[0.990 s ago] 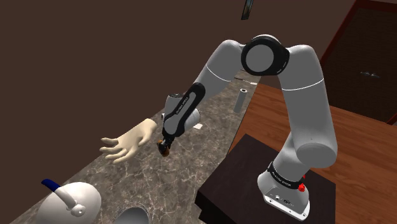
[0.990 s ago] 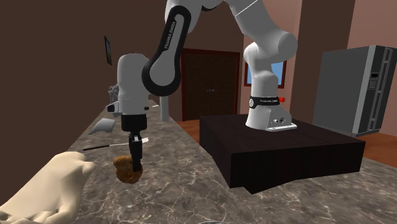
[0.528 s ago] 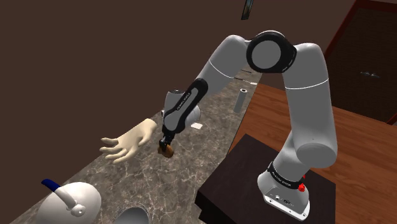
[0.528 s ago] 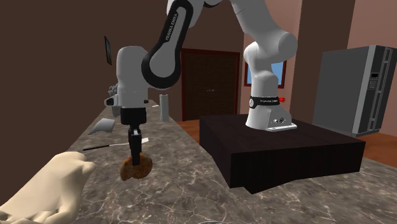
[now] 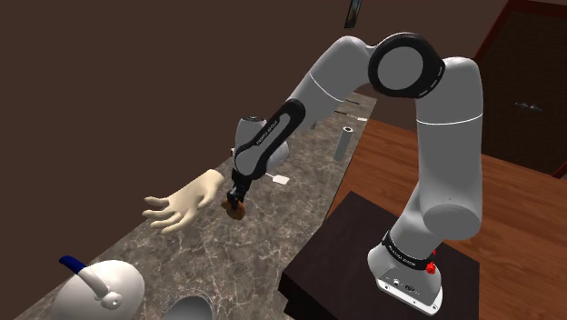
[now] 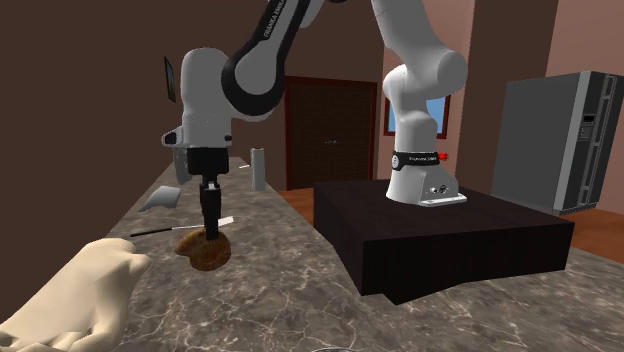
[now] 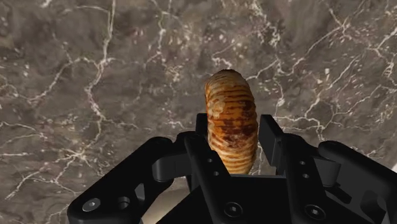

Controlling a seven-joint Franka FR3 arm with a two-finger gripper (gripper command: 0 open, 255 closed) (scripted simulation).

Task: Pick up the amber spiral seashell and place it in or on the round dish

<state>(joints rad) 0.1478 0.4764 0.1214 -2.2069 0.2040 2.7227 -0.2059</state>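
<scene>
Wrist view: gripper (image 7: 235, 130) with the brown ribbed seashell (image 7: 230, 108) between its open fingers, above the marbled tabletop (image 7: 95, 76). Second exterior view: seashell low, about midway between the tabletop's long edges, near a cream hand model (image 6: 70, 295); touching or lifted, cannot tell.

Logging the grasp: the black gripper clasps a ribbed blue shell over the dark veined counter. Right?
Not blue: the shell is amber-brown, as the wrist view shows. Nor is it clasped: the gripper is open around it over the dark veined counter.
</scene>
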